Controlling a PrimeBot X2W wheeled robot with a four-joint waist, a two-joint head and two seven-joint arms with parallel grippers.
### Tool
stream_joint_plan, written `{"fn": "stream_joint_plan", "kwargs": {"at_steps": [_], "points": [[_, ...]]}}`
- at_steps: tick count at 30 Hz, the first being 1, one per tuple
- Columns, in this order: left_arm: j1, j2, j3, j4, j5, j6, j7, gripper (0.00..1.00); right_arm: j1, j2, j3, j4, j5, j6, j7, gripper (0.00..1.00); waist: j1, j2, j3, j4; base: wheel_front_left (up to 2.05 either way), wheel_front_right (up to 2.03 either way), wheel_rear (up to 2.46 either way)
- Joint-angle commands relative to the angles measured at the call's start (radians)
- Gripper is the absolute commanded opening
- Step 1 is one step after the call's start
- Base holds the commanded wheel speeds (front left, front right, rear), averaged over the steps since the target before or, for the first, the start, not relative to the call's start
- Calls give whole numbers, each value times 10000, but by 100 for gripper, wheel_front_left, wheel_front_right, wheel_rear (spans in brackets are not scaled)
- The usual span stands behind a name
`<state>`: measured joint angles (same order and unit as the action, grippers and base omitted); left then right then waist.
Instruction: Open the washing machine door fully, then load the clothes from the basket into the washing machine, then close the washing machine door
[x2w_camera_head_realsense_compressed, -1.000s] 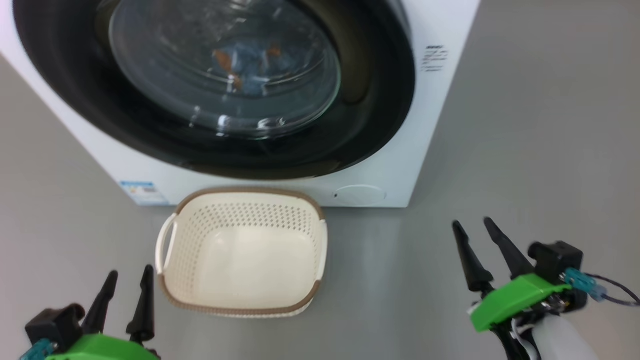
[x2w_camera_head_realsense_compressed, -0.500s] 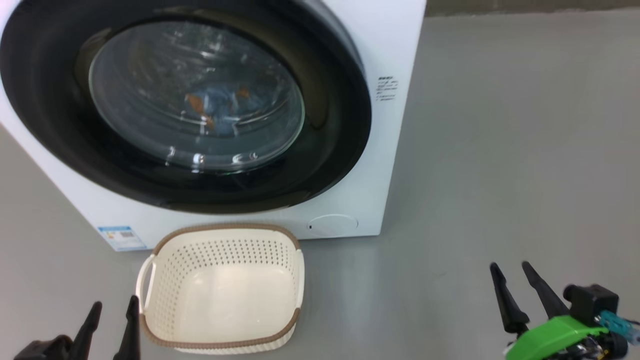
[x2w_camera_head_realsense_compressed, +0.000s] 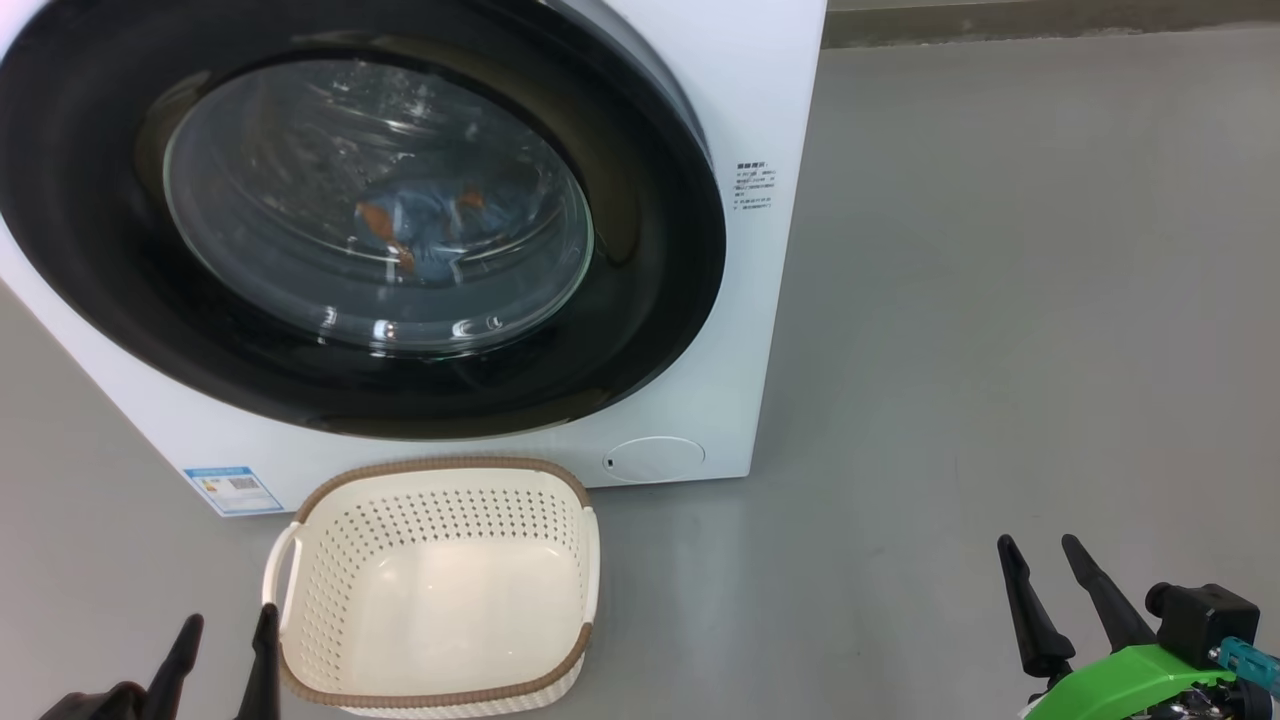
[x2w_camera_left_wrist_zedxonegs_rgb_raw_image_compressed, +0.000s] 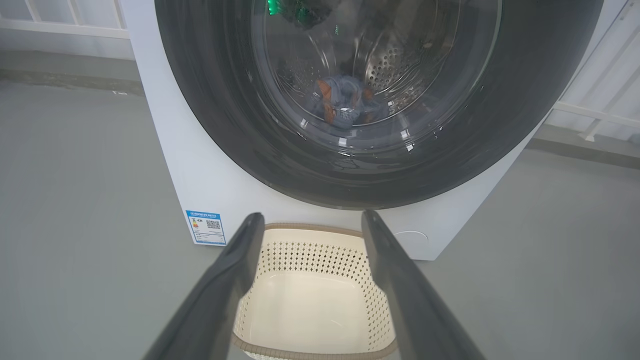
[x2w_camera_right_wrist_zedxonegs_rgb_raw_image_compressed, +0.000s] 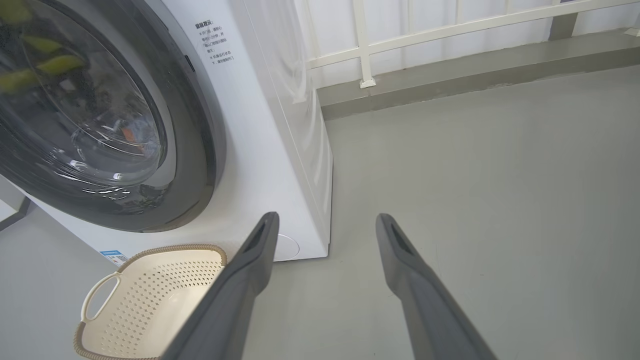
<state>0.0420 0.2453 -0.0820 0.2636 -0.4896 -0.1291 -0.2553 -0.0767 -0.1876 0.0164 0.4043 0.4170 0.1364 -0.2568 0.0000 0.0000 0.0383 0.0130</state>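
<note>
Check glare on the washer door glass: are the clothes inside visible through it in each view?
Head view: small white glints low on the washing machine door glass, the clothes readable. Left wrist view: green reflection at the glass's top, clothes clear. Right wrist view: smeared yellow-green reflections upper left, clothes just an orange speck.

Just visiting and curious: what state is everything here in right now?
washing machine door: shut
clothes: inside the washing machine, behind the door glass
basket: empty, upright on the floor
left gripper: open, holding nothing
right gripper: open, holding nothing
</note>
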Motion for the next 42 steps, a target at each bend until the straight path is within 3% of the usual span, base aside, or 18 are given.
{"fn": "stream_joint_plan", "kwargs": {"at_steps": [1, 7, 8, 14, 20, 25, 42], "points": [[-272, 231, 431, -247, 153, -16, -65, 100, 18, -83, 195, -249, -30, -57, -49, 100, 0, 0, 10, 12, 0, 0, 0], [-308, 146, 572, -287, 359, -16, -65, 100, 7, -52, 198, -276, -64, -57, -49, 100, 0, 0, 7, 46, 0, 0, 0], [-3, -59, 178, -48, 290, 0, 0, 0, 0, 36, 0, -27, -2, 0, 0, 0, 0, 0, 9, 46, 0, 0, 0], [57, -584, -19, 475, 226, 4, 30, 0, 179, 310, 40, 520, 53, 5, 29, 0, 0, 0, 12, 48, 0, 0, 0], [-7, -648, 73, 430, -332, 3, 204, 0, 162, 361, -32, 409, 626, 2, 215, 0, 19, 0, -27, 39, 0, 0, 0], [-73, -700, 149, 412, -790, 4, 348, 0, 140, 404, -83, 331, 1099, 0, 359, 0, 1, 0, -26, 32, 0, 0, 0], [-305, -881, 415, 352, -2350, 1, 843, 0, 61, 549, -263, 51, 2718, -9, 856, 0, 0, 0, -75, 8, 0, 0, 0]]}}
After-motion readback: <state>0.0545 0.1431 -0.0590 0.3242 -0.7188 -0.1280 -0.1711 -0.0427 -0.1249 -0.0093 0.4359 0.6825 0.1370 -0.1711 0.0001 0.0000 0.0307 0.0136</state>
